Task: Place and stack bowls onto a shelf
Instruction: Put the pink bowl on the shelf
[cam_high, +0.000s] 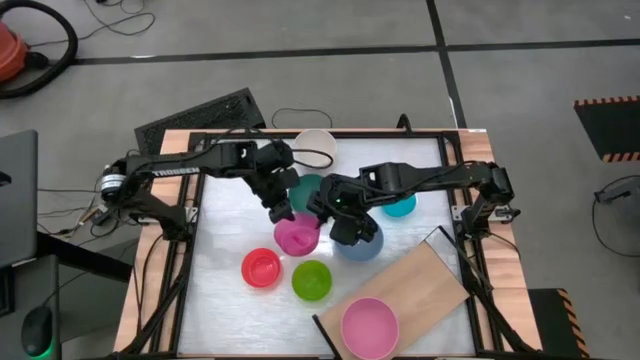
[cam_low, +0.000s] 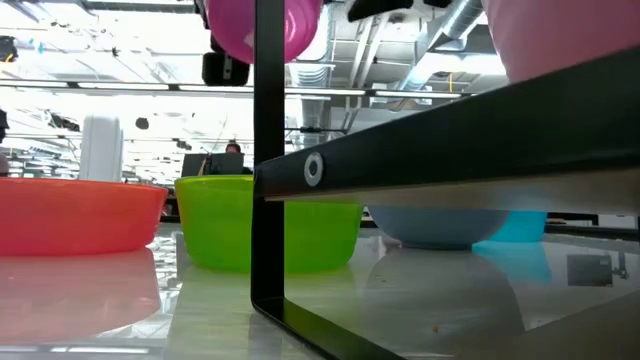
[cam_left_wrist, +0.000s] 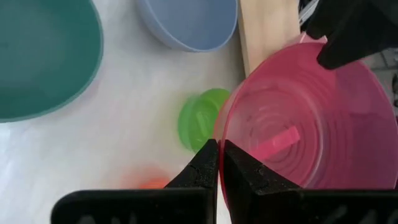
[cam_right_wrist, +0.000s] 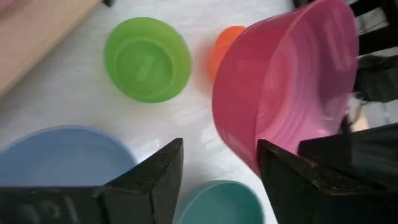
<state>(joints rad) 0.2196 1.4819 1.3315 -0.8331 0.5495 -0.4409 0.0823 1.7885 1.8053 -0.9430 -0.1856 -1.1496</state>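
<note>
Gripping magenta bowl (cam_high: 297, 233) — left hand (cam_high: 281, 212) pinched shut.

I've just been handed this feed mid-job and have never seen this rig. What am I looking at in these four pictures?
Two dark robot arms work at a white table. The overhead picture shows everything; one camera sits at table-top height; the other two ride on the wrists.

The left gripper is shut on the rim of the magenta bowl, lifted off the table. The right gripper is open beside that bowl.

On the table: red bowl, lime green bowl, slate blue bowl, dark teal bowl, cyan bowl, cream-white bowl.

The light pink bowl sits on the shelf, a light-wood board.
</note>
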